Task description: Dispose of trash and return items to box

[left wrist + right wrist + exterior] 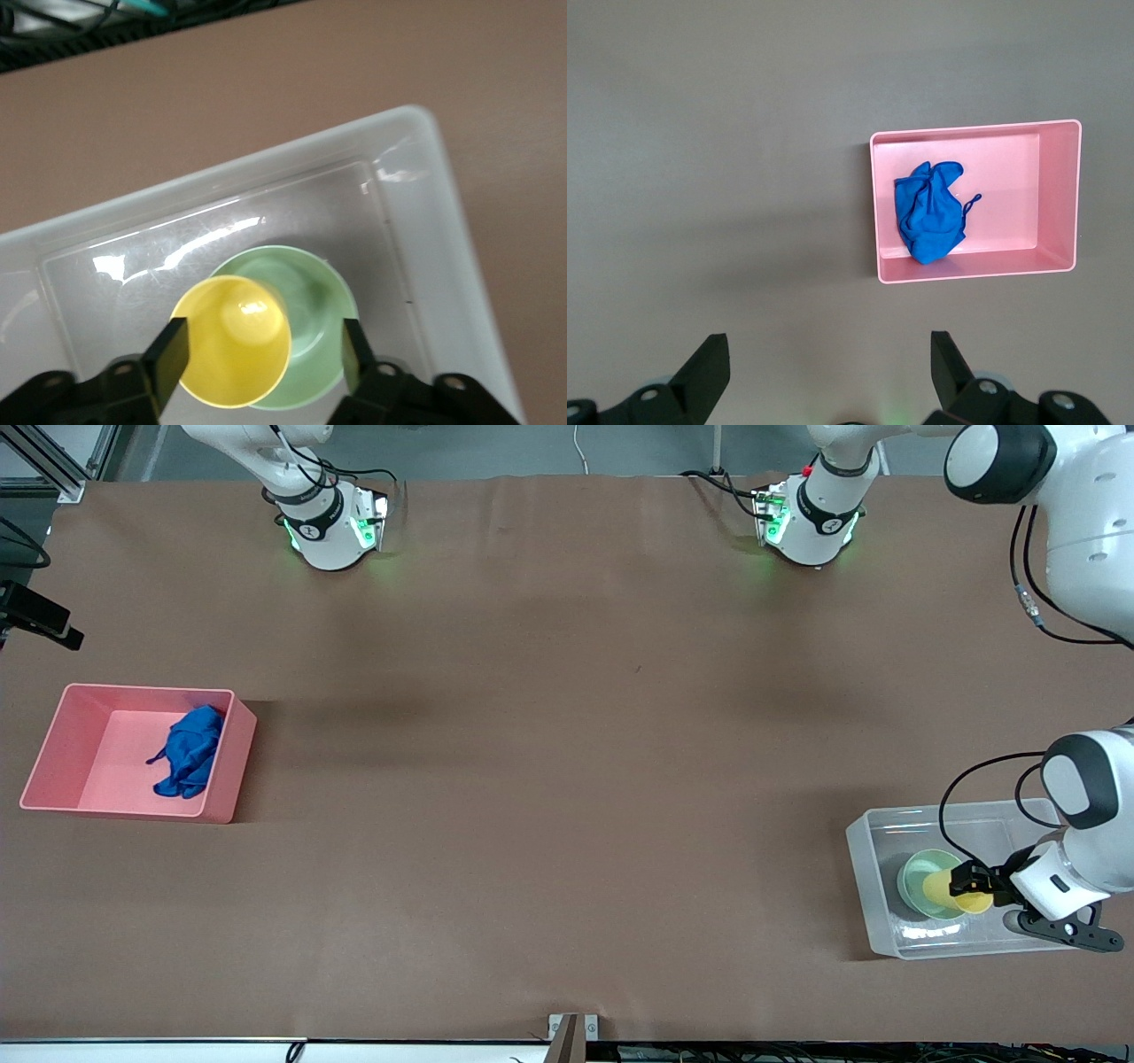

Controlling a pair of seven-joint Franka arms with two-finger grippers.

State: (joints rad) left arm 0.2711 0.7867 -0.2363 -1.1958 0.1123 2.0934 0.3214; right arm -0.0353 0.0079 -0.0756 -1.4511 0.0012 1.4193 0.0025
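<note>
brown table point(549, 779), two franka bases along one edge and not much else on it. the rag point(189, 751) is already in the pink bin point(53, 748) at the right arm's end, so the trash part looks done. at the left arm's end the clear box point(864, 886) has the green bowl point(917, 872) in it, and the yellow cup point(232, 340) sits partly in the bowl, leaning over its rim from what i can tell. the left gripper point(264, 352) is down over the box with its fingers spread to either side of the cup, one just beside the cup wall and the other clear of it, so it's not clamped on anything. looks to me like the last item is placed; next move is probably lifting straight up without bumping the cup or the box wall. the right gripper point(830, 363) waits high over the table, jaws wide and empty, looking down at the bin.
</note>
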